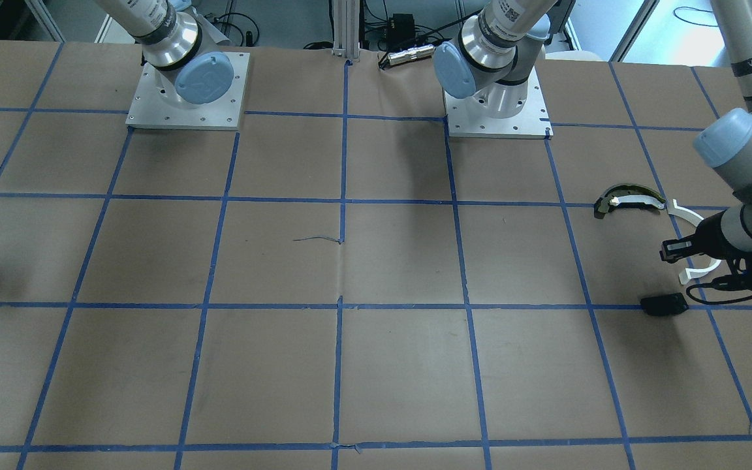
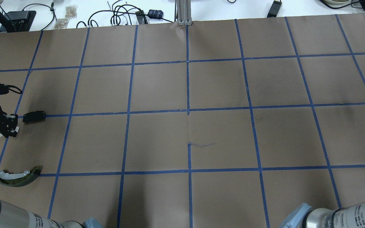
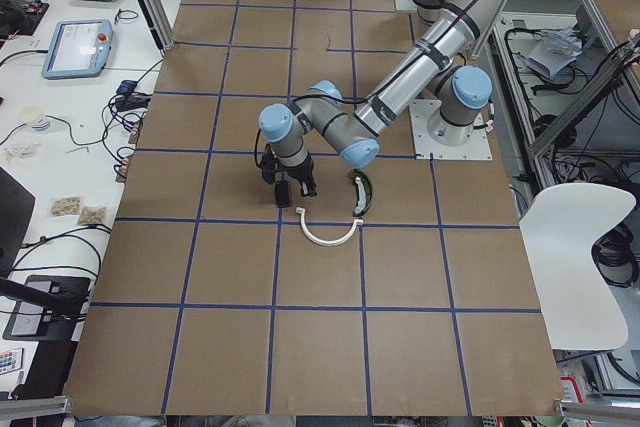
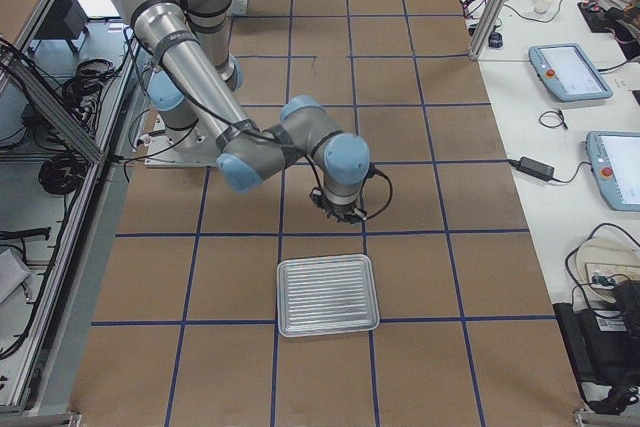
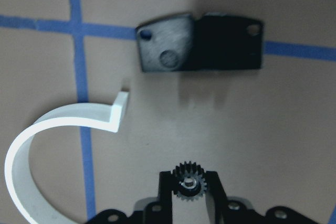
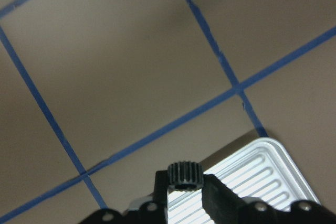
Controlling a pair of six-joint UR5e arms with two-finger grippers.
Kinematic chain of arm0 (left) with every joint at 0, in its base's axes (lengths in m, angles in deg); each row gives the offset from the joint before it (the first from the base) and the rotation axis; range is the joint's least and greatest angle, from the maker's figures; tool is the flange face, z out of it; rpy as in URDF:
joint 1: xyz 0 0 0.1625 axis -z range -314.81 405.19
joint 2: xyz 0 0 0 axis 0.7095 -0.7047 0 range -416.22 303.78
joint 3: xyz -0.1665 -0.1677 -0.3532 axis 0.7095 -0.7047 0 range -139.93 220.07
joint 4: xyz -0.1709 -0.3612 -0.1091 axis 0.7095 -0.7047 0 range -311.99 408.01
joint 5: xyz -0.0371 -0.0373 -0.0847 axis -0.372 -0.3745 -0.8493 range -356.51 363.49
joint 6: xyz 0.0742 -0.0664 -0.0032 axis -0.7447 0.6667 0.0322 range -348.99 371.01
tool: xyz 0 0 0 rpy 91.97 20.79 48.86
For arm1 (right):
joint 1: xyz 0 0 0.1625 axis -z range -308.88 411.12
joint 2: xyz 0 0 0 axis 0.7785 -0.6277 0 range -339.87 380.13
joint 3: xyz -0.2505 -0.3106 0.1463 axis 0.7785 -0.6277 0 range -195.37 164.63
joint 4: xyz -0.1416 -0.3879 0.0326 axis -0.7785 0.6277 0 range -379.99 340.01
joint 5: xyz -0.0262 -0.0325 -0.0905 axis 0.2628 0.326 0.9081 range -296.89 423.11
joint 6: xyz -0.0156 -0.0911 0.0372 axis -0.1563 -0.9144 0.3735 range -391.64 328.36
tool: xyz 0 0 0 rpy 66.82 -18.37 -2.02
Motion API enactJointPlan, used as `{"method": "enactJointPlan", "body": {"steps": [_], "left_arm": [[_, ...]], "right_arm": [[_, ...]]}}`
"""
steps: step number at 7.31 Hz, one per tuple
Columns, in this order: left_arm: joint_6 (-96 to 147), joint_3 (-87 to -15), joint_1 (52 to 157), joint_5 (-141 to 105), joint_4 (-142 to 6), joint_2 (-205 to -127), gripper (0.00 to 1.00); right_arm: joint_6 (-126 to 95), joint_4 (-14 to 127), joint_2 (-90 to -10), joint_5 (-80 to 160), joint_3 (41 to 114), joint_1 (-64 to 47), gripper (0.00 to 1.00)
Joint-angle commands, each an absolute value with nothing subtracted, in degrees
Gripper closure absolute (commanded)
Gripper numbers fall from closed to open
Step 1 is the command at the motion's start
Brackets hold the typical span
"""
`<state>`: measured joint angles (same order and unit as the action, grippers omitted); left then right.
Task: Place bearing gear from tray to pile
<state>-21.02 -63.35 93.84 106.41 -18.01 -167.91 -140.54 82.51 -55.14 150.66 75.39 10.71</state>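
The left pincer [image 5: 190, 175] is pinching a small black toothed bearing gear [image 5: 189, 183] and hovering low over the pile. The flat black plate with holes [image 5: 199, 43] is just ahead, the thin white half-ring strip [image 5: 52, 124] beside it, and the curved black-and-tan piece [image 2: 17, 177] farther off. The placing step looks to be in hand. The next move calls for lowering to the brown worktop [image 2: 188, 88] and spreading the fingers. The right pincer [image 6: 185, 180] is gripping a second black gear [image 6: 185, 173] near the ribbed silver metal tray [image 6: 265, 174].

We are counting two bearing gears [image 5: 190, 183], one tray [image 4: 328, 294], one white half-ring strip [image 5: 68, 118], one curved black-and-tan piece [image 2: 16, 180] and one black plate [image 5: 226, 43].
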Motion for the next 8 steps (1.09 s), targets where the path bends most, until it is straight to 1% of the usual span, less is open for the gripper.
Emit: {"method": "enactJointPlan", "body": {"steps": [1,2,3,4,7,8], "left_arm": [[-24.83,-63.73,90.29,106.77,-18.09,-169.33,1.00],[-24.33,-63.73,90.72,106.24,-17.91,-169.77,1.00],[-23.71,-63.82,91.16,105.11,-17.91,-170.29,1.00],[-22.92,-63.82,91.25,101.88,-18.35,-170.56,1.00],[-22.74,-63.73,91.42,101.49,-18.09,-171.79,1.00],[-22.83,-63.73,91.42,101.49,-18.17,-171.79,0.41]], "right_arm": [[-121.82,80.38,-63.51,150.83,78.66,-0.59,0.87],[-110.07,80.47,-65.20,150.57,80.33,-7.95,0.87],[-100.38,81.34,-65.82,151.61,80.26,-16.03,0.87],[-91.76,81.69,-65.65,154.23,80.17,-22.73,0.87],[-54.71,82.66,-63.12,153.82,80.70,-42.24,0.87],[-42.05,87.28,-59.88,153.12,80.70,-48.40,0.87]]}}
